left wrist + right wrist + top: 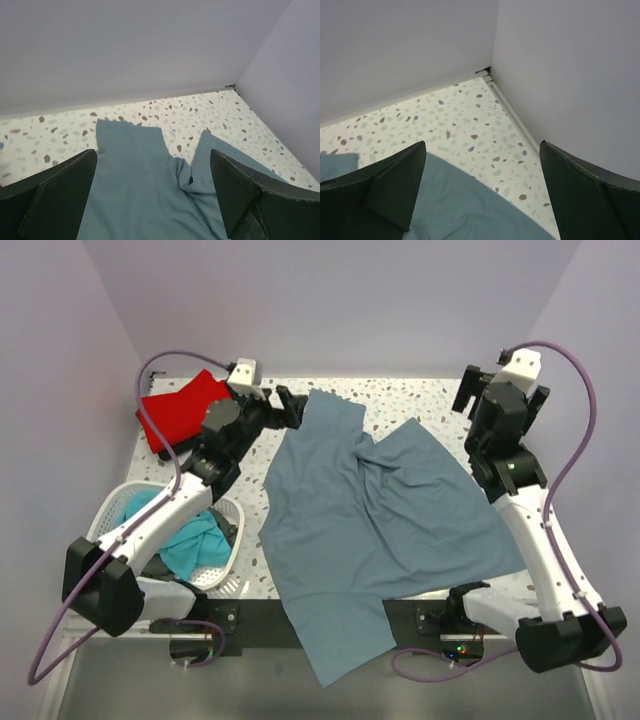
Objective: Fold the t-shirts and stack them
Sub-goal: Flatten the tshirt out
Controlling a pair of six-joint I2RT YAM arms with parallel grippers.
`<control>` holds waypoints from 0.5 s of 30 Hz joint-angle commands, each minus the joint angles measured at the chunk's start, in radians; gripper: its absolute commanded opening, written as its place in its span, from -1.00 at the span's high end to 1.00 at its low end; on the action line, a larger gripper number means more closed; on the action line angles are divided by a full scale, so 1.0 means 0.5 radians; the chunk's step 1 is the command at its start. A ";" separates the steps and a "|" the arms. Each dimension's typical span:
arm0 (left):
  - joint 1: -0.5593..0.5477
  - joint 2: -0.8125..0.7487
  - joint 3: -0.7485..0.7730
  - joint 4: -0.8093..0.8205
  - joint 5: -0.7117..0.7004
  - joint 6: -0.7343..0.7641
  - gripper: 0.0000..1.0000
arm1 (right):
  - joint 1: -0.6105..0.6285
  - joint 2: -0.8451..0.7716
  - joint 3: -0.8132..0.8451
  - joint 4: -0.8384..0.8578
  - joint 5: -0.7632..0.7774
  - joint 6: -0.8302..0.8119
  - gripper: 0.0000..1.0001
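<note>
Lying rumpled on the speckled white table [400,395], the large slate grey-blue cloth t-shirt [370,530] runs lengthwise from the far side to over the near edge. Left gripper [152,167] and right gripper [482,170] hover by its far corners, jaws spread and empty, the left nearer.

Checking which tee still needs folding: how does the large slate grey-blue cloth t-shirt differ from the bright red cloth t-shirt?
The slate grey-blue t-shirt lies spread open and rumpled across the table; the bright red t-shirt is a compact bundle in the far left corner. The grey-blue one covers far more area and hangs over the near edge; the red one does not. Both are plain single-colour cloth, neither gripped.
</note>
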 commanded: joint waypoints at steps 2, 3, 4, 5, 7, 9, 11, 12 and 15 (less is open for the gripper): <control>-0.039 -0.127 -0.403 -0.013 -0.148 -0.217 -1.00 | 0.024 -0.144 -0.265 -0.110 -0.455 0.343 -0.97; -0.076 -0.133 -0.465 -0.004 -0.157 -0.239 -1.00 | 0.030 -0.159 -0.369 -0.101 -0.511 0.394 -0.97; -0.091 -0.133 -0.515 0.002 -0.182 -0.251 -1.00 | 0.043 -0.165 -0.419 -0.082 -0.560 0.425 -0.97; -0.097 -0.127 -0.600 0.011 -0.185 -0.269 -1.00 | 0.052 -0.165 -0.468 -0.043 -0.597 0.453 -0.97; -0.119 -0.088 -0.695 0.063 -0.164 -0.325 -1.00 | 0.076 -0.138 -0.588 0.046 -0.726 0.514 -0.97; -0.140 -0.051 -0.733 0.127 -0.151 -0.368 -1.00 | 0.095 -0.086 -0.655 0.093 -0.821 0.539 -0.97; -0.150 0.035 -0.754 0.195 -0.102 -0.395 -1.00 | 0.113 0.031 -0.680 0.169 -0.889 0.551 -0.97; -0.159 0.072 -0.748 0.232 -0.090 -0.405 -1.00 | 0.113 0.074 -0.695 0.197 -0.938 0.558 -0.97; -0.183 0.320 -0.650 0.241 -0.062 -0.432 -1.00 | 0.113 0.279 -0.689 0.265 -0.941 0.600 -0.97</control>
